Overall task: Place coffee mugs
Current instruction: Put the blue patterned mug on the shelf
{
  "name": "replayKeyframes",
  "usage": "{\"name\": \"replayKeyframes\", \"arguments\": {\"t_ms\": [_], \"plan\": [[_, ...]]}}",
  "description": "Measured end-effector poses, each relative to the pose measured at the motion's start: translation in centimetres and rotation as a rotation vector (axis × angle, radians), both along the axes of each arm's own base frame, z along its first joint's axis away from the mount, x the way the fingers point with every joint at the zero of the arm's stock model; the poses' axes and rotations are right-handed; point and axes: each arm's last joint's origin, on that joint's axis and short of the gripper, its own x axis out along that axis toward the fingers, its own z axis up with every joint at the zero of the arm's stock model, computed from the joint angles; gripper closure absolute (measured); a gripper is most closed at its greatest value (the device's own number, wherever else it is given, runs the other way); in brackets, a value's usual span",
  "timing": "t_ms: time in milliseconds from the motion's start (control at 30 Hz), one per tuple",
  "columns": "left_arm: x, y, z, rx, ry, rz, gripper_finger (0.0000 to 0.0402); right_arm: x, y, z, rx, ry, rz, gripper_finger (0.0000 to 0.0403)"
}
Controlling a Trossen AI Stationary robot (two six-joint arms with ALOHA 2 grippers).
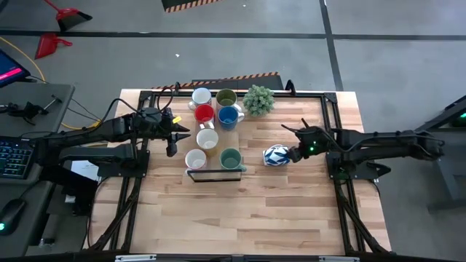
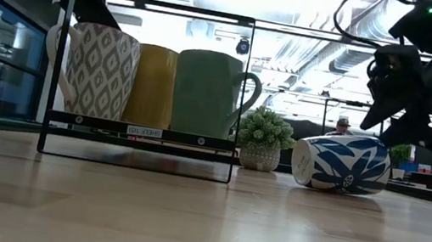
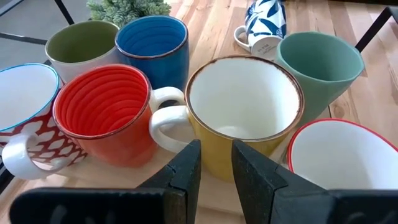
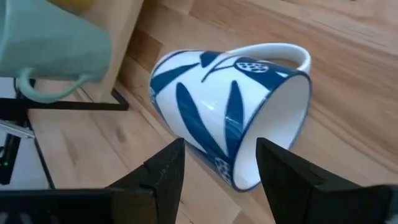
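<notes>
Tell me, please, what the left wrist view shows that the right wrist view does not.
Only the left wrist view shows the red mug, blue mug, olive mug and potted plant. Only the right wrist view shows the open right gripper over the tipped mug. Both show the blue-and-white leaf mug on its side and the teal mug.

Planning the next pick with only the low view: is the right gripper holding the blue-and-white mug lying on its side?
Observer: No. The right wrist view shows the right gripper open, with the blue-and-white mug lying free beyond its fingertips.
Operator: I count three standing mugs. Any more?
Observer: Seven on the rack, seen from above; the red mug and blue mug are hidden from you.
Operator: And the other arm?
Observer: The left gripper faces the yellow mug, holding nothing.
</notes>
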Motion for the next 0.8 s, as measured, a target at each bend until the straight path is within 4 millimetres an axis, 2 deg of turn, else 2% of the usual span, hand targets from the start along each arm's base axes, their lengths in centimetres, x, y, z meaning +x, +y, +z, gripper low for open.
{"name": "replayKeyframes", "arguments": {"t_ms": [267,467,567,733,800], "plan": [[0.0,0.0,0.0,0.0,0.0,0.001,0.0323,1.8,0.4,-1.2,-0.003,0.027,0.029,0.0225],[0.0,0.0,0.0,0.0,0.0,0.0,0.0323,3.5,0.1,-1.9,-0.068,-0.004,0.009,0.0236],[0.0,0.0,0.0,0.0,0.0,0.0,0.0323,3.8,0.1,-1.9,-0.075,-0.032,0.014,0.0273],[0.0,0.0,0.0,-0.001,0.001,0.0,0.0323,4.0,0.1,-1.6,-0.066,-0.066,0.024,0.0383],[0.0,0.0,0.0,-0.002,0.004,0.001,0.0323,4.1,0.1,-1.4,-0.072,-0.091,0.014,0.0391]]}}
